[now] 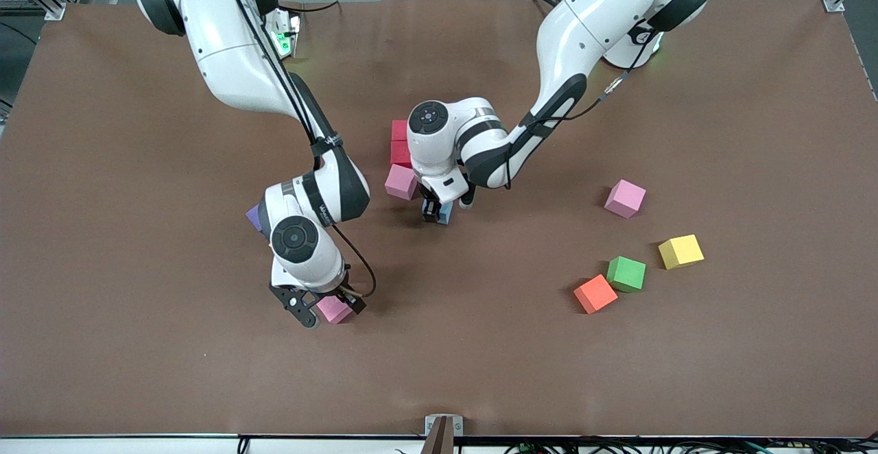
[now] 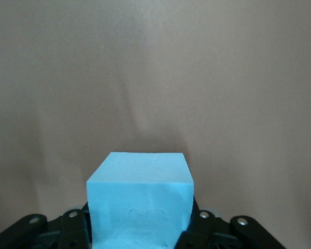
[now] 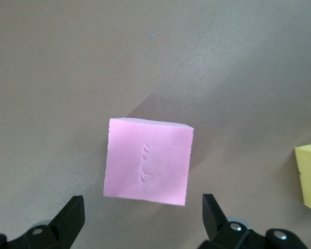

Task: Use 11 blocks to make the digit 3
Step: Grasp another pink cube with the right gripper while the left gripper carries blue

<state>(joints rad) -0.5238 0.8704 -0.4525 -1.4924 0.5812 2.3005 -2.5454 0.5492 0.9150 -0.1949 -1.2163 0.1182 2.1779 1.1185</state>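
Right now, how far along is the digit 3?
Barely started: two red blocks and a pink block touch mid-table. In hand: the left gripper holds a light blue block beside them; the right gripper, open, straddles another pink block. Green, orange and yellow wait loose.

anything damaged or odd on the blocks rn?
Yes: the pink block under the open right gripper has small crescent dents in its top face. The light blue block in the shut left gripper shows similar marks.
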